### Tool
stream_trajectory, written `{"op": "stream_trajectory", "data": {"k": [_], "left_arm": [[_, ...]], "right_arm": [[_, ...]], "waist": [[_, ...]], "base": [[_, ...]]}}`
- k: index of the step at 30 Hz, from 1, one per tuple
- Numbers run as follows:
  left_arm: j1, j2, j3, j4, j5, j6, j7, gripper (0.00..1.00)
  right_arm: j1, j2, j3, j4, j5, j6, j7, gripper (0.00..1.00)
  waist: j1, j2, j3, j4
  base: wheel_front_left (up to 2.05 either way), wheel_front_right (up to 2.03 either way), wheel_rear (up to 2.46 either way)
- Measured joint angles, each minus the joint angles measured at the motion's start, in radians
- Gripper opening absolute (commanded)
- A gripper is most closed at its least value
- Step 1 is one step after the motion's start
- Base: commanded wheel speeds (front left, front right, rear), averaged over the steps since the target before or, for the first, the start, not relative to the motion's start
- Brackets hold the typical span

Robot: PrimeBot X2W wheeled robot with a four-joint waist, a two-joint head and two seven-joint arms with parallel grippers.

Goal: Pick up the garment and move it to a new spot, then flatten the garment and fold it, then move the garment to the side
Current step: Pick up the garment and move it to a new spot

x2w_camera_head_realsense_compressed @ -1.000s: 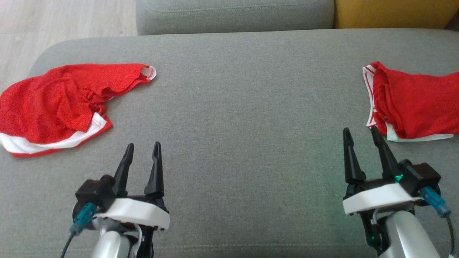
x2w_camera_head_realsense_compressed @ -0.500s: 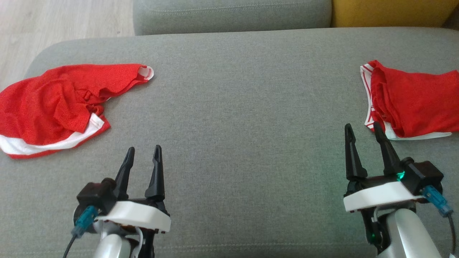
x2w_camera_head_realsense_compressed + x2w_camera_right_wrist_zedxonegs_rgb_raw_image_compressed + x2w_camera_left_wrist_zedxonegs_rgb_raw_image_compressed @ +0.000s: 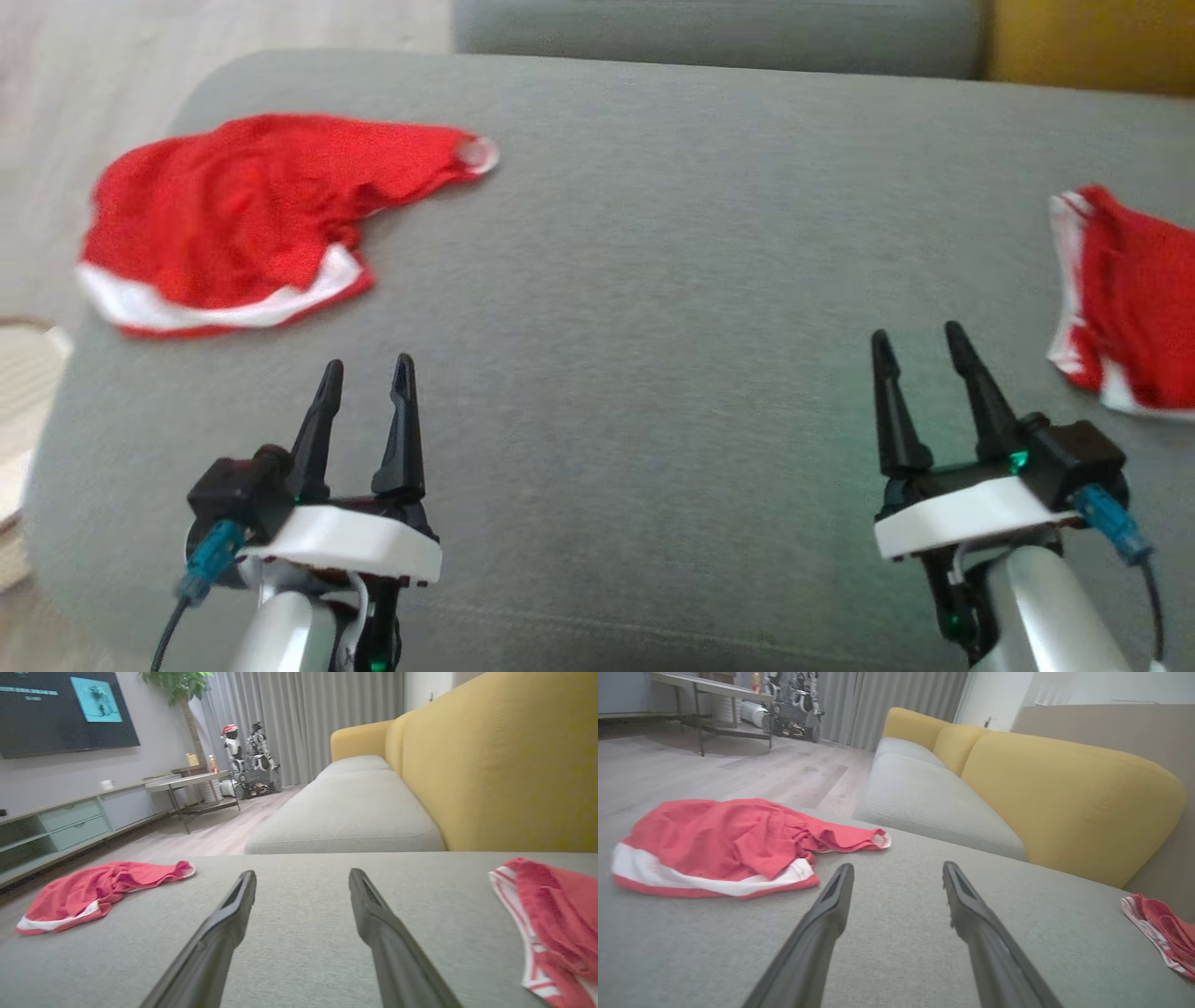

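Head view looks down on a grey upholstered seat [image 3: 653, 280] with a fine, flat woven cover, a rounded far left corner and a stitched seam running along its near edge. The left red garment [image 3: 243, 205] lies crumpled near that far left corner. Its thin, soft cloth is thrown into loose folds, a broad white band with a narrow red edge curves along its near hem, and one tapering tube of fabric reaches toward the seat's middle and ends in a small white-lined opening. The right red garment [image 3: 1134, 299] sits bunched at the right edge of the seat and is cut off by the frame; the right wrist view shows white trim with thin red stripes down its inner side. The left hand [image 3: 369, 364] is over the near left part of the seat, close to the left garment's white hem but apart from it. Its two long, matte black fingers narrow to points and stand parted with a moderate gap, holding nothing. The right hand [image 3: 915, 331] is over the near right part, just beside the right garment without touching it, parted likewise and empty. Each hand rises from a smooth white shell. Left wrist view shows a plump mustard-yellow backrest [image 3: 1064, 798] behind the seat and a pale plank floor [image 3: 738, 770].
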Motion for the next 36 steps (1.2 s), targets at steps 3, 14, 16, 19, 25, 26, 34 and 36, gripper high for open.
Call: {"op": "stream_trajectory", "data": {"k": [3,14,16,19,25,26,34,36], "left_arm": [[0.001,0.000,0.002,-0.006,0.000,0.002,0.000,1.00],[0.040,0.001,0.031,-0.023,0.000,0.009,0.000,1.00],[0.054,0.001,0.034,-0.023,0.002,0.009,0.000,1.00],[0.079,0.001,0.044,-0.033,0.002,0.009,0.000,1.00],[0.094,0.001,0.068,-0.054,0.002,0.019,0.000,1.00],[0.094,0.001,0.068,-0.057,0.002,0.019,0.000,1.00],[0.093,0.001,0.072,-0.061,0.007,0.019,0.000,1.00],[0.089,0.001,0.072,-0.055,0.007,0.018,0.000,1.00]], "right_arm": [[0.000,-0.004,0.030,0.015,0.000,0.000,0.000,1.00],[-0.001,-0.020,0.130,0.061,0.013,0.000,0.000,1.00],[-0.001,-0.019,0.145,0.073,0.020,0.000,0.000,1.00],[-0.001,-0.018,0.176,0.086,0.036,0.000,0.000,1.00],[-0.011,-0.018,0.212,0.118,0.056,0.000,0.000,1.00],[-0.014,-0.018,0.215,0.120,0.056,0.000,0.000,1.00],[-0.037,-0.018,0.216,0.128,0.063,0.000,0.000,1.00],[-0.037,-0.018,0.205,0.128,0.063,0.000,0.000,1.00]], "waist": [[0.0000,0.0000,-0.001,0.057],[0.0000,0.0000,-0.027,0.299],[0.0000,0.0000,-0.035,0.330],[0.0000,0.0000,-0.051,0.359],[0.0000,0.0000,-0.059,0.371],[0.0000,0.0000,-0.059,0.371],[0.0000,0.0000,-0.054,0.368],[0.0000,0.0000,-0.050,0.367]], "base": [[0.00,0.00,0.00],[0.00,0.00,0.00],[0.00,0.00,0.00],[0.00,0.00,0.00],[0.00,0.00,0.00],[0.00,0.00,0.00],[0.00,0.00,0.00],[0.00,0.00,0.00]]}}
